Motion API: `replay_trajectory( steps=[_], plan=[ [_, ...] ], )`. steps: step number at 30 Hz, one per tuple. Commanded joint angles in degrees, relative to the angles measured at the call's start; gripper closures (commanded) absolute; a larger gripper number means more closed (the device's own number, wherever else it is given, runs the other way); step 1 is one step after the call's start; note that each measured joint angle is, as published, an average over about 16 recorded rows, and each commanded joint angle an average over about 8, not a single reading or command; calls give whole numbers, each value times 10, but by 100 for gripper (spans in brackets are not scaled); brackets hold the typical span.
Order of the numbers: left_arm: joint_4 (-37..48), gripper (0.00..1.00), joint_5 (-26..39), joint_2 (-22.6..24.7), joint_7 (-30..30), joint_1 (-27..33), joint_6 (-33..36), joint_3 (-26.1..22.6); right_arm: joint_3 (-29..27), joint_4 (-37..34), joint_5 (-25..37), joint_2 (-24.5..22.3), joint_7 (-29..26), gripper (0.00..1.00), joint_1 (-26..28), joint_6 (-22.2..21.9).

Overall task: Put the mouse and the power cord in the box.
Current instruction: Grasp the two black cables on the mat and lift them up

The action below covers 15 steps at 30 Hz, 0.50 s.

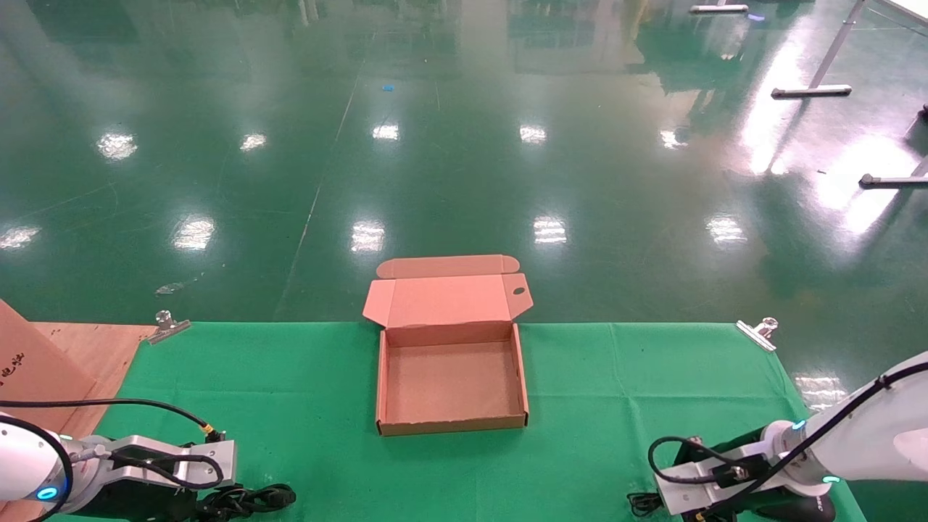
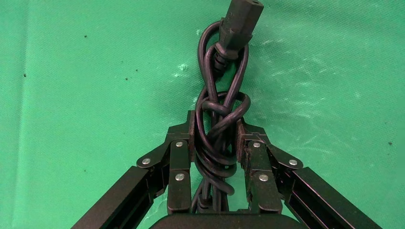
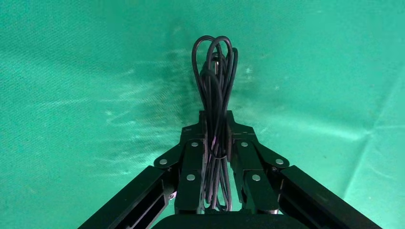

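Note:
The box (image 1: 450, 423) stands open and empty at the middle of the green table, its lid folded back over the far edge. At the near left, my left gripper (image 2: 217, 130) (image 1: 212, 500) is shut on the power cord (image 2: 218, 119), a twisted bundle of thick black cable whose plug (image 2: 241, 19) sticks out past the fingertips; the cord (image 1: 250, 499) shows beside the wrist. At the near right, my right gripper (image 3: 216, 125) (image 1: 663, 504) is shut on the mouse's thin looped cable (image 3: 215, 71) (image 1: 641, 503). The mouse body is hidden.
Green cloth (image 1: 290, 391) covers the table, held by metal clips (image 1: 168, 325) (image 1: 757, 332) at the far corners. A brown board (image 1: 43, 362) lies at the left edge. Shiny green floor lies beyond the table.

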<state>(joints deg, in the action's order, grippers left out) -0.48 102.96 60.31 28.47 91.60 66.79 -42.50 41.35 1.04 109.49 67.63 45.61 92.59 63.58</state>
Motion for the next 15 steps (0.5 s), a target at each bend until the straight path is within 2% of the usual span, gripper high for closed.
replay_trajectory(
  steps=[1, 9, 15],
  plan=[
    [0, 100, -1, 0, 1, 2, 4, 0, -1, -1, -2, -2, 2, 100, 3, 5],
    [-9, 100, 4, -10, 10, 49, 74, -3, -8, 3, -11, -18, 13, 100, 32, 40],
    [-23, 100, 10, -10, 9, 103, 100, -7, -22, 15, -32, -30, 19, 100, 78, 82]
  ],
)
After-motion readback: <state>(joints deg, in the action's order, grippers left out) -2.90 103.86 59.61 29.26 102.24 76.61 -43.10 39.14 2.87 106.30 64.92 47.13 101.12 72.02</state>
